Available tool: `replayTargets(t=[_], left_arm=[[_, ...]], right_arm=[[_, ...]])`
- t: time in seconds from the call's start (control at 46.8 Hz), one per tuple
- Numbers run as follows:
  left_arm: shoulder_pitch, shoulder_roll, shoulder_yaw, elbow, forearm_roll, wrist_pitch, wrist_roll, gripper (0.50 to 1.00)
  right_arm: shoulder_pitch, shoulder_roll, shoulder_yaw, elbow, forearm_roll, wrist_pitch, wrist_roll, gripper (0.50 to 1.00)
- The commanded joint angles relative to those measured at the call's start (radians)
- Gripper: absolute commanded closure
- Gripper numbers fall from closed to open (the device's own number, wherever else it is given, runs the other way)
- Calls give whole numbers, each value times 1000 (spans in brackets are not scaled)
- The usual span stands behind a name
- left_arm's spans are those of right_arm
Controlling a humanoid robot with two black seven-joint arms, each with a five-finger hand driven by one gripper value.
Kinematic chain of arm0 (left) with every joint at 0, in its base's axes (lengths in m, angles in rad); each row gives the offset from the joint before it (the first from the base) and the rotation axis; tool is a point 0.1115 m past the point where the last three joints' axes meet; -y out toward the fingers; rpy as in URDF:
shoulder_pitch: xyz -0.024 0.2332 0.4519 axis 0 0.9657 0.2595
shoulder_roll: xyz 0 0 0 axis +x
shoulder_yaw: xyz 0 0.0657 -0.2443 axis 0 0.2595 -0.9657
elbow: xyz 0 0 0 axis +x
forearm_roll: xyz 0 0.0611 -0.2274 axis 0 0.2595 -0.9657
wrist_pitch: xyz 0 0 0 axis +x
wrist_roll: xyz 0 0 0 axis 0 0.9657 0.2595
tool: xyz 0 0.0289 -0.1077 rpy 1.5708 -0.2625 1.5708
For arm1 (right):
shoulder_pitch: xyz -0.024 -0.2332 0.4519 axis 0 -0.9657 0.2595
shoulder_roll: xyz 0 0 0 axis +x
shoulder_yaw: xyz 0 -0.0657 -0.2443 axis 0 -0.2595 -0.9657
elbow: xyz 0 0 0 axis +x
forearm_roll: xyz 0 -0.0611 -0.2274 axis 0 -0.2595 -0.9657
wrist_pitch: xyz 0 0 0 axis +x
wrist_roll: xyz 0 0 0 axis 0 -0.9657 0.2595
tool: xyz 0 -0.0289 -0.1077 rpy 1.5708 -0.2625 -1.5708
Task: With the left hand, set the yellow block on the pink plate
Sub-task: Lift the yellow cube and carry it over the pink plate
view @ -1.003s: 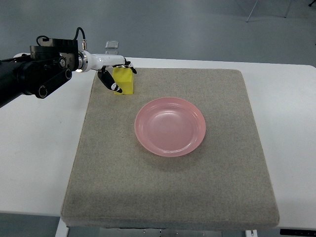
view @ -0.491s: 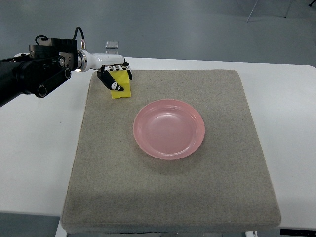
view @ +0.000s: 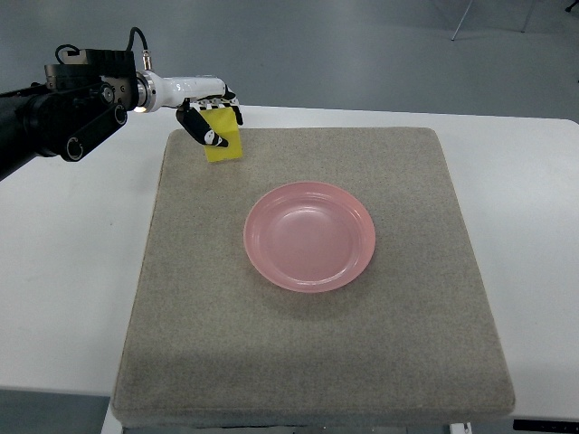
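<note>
Yellow block [view: 223, 145] is the piece to carry, and it sits at the far left corner of the grey mat [view: 308, 362], clamped in the left hand [view: 210, 127], whose dark fingers [view: 201, 132] wrap its top and left face. It is clear of the mat, not resting on it.

It looks like a small foam or plastic cube: light, probably a little soft, with matte faces that should not slip much. Flat opposing sides are the sensible place to hold it, and the hand appears to have two of them pinched already. A tilt of the block in the hand would be the main worry, since it hangs slightly skewed.

Going from the near edge of the tabletop [view: 68, 298] outward: the near half of the mat carries nothing. Toward the mat's middle lies the pink plate [view: 309, 235], a shallow round dish with a low rim, well apart from the block, nearer and to the right of it. Nothing stands between the two, so the path looks open; the rim is low enough that only a small lift should be needed. Beyond the block, just past the far edge of the tabletop, a small clear object [view: 206, 82] shows on the floor side, too small to identify. No right hand shows.
</note>
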Motion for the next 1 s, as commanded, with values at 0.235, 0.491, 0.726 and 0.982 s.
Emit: replayTargets(t=[0.235, 0.491, 0.726, 0.982], left_arm=[[-26, -1, 2, -72, -30, 8, 0, 979], [-56, 17, 2, -275, -28, 27, 0, 958], [-72, 58, 3, -407, -25, 16, 2, 949], [-66, 71, 12, -487, -11, -12, 0, 919]], right_arm=[[0, 0, 0, 0, 0, 0, 0, 576], [0, 0, 0, 0, 0, 0, 0, 576], [0, 0, 0, 0, 0, 0, 0, 576], [0, 0, 0, 0, 0, 0, 0, 576]])
